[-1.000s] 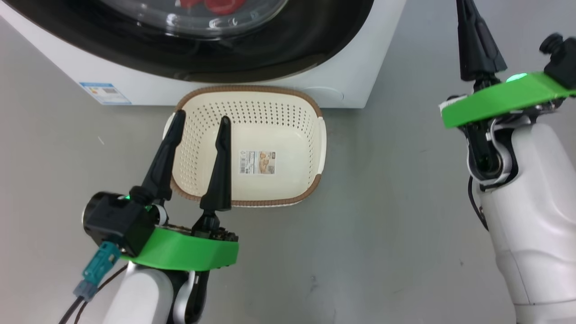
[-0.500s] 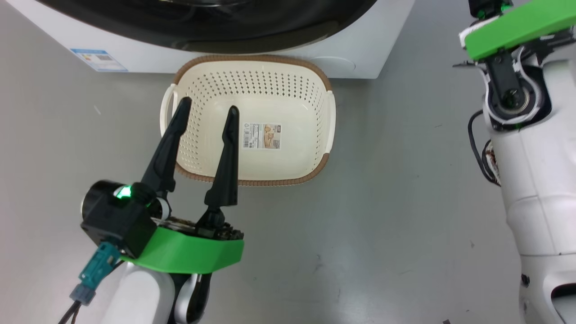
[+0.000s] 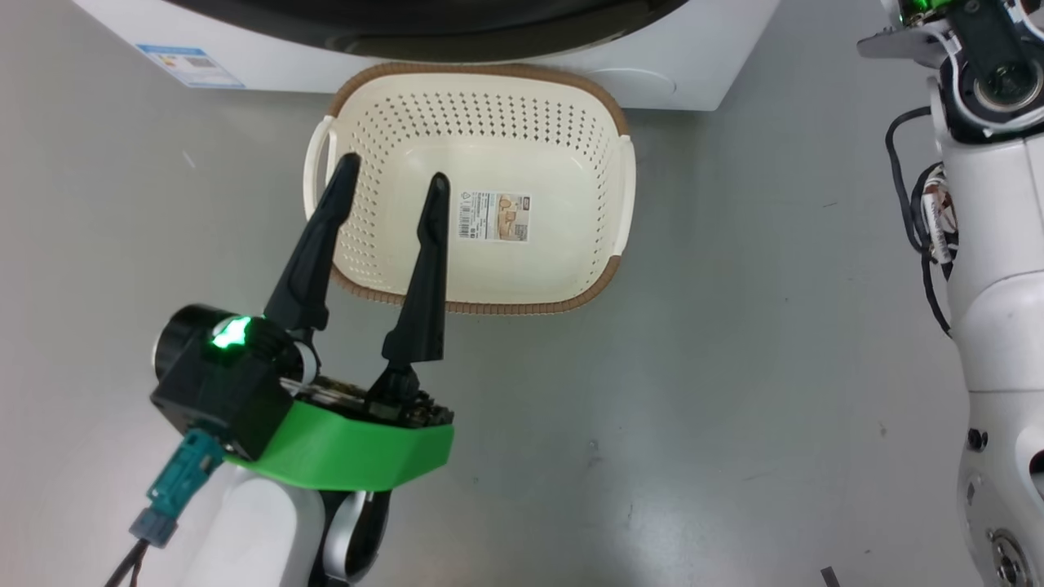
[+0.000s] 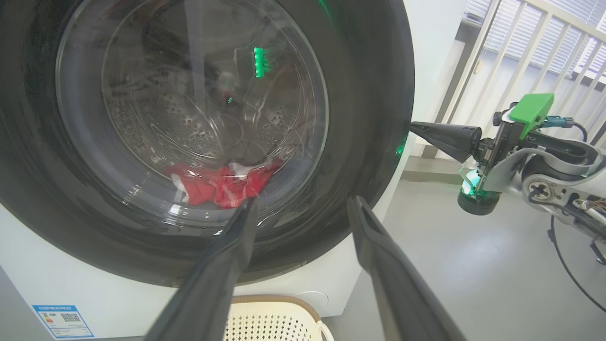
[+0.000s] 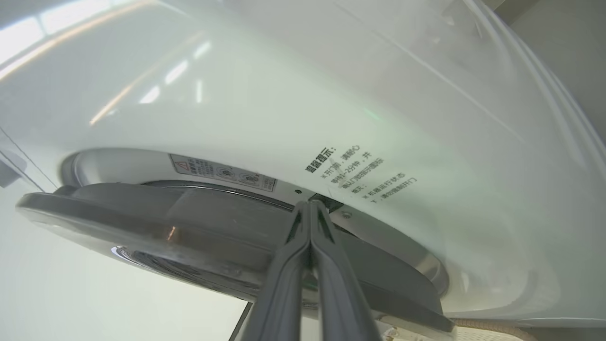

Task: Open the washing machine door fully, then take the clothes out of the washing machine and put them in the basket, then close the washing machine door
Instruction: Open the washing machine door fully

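Observation:
The washing machine [image 4: 71, 279] fills the left wrist view. Its round black door [image 4: 374, 94] has red clothes [image 4: 222, 182] lying behind the glass. My left gripper [image 3: 395, 169] hangs open and holds nothing, over the left part of the cream basket [image 3: 608, 106], which stands on the floor right before the machine [image 3: 718, 49]. My right gripper [image 5: 310, 204] is shut with nothing in it. Its tips sit at the seam between the door's rim [image 5: 142, 222] and the white front [image 5: 284, 94]. From the left wrist, the right gripper [image 4: 414, 127] points at the door's right edge.
Grey floor [image 3: 734, 367] spreads around the basket. My right forearm [image 3: 995, 285] rises along the right edge of the head view. A blue label [image 3: 192, 65] marks the machine's lower left front. A white railing [image 4: 511, 57] stands to the right behind the machine.
The head camera has shifted, so the machine has slid up and the glass has left the picture. My right gripper has moved out of the head view's top. The left gripper stays open.

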You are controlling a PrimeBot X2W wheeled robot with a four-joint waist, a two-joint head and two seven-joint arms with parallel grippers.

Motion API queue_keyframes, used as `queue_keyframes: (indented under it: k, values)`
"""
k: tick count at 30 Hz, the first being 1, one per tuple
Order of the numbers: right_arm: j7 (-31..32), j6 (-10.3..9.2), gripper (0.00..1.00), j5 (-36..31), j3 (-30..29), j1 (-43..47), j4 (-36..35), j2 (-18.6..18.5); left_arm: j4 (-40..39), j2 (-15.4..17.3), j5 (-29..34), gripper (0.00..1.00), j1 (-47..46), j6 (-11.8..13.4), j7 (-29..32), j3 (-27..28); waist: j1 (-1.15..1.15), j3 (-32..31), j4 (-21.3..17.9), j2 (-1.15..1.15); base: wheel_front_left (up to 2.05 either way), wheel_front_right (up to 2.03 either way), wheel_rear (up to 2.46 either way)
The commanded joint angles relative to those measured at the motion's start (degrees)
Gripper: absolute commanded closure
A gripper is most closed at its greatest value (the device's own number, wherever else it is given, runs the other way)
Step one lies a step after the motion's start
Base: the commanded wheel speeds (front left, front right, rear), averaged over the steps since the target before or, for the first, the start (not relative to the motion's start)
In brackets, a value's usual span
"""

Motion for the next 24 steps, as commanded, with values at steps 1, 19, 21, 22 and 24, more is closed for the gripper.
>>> queue_keyframes:
  k: [1, 19, 21, 22, 24]
  values:
    - [0.9, -0.03, 1.0, 1.2, 0.2, -1.6, -0.9, 1.0, -1.7, 1.0, -0.2, 0.0, -0.8, -0.3, -0.3, 1.2, 0.0, 0.5, 0.5, 0.0, 0.0, 0.0, 0.0]
    - [8.6, -0.03, 1.0, 3.4, -0.4, -9.6, 6.6, 0.7, -1.0, 0.9, -0.6, 0.0, -1.8, -0.3, -1.3, 0.0, 0.0, 2.6, 3.8, 0.0, 0.0, 0.0, 0.0]
    - [9.2, -0.03, 1.0, 3.3, -0.4, -10.1, 7.2, 0.7, -0.8, 0.9, -0.6, 0.0, -1.8, -0.3, -1.4, -0.1, 0.0, 2.5, 4.0, 0.0, 0.0, 0.0, 0.0]
    - [9.4, -0.03, 1.0, 3.4, -0.4, -10.2, 7.4, 0.8, -0.7, 0.9, -0.7, 0.0, -1.7, -0.3, -1.4, -0.1, 0.0, 2.4, 4.1, 0.0, 0.0, 0.0, 0.0]
    - [10.2, -0.03, 1.0, 3.6, -0.4, -10.3, 7.7, 0.8, -0.5, 1.0, -0.8, 0.0, -1.6, -0.2, -1.5, -0.2, 0.0, 2.2, 4.2, 0.0, 0.0, 0.0, 0.0]
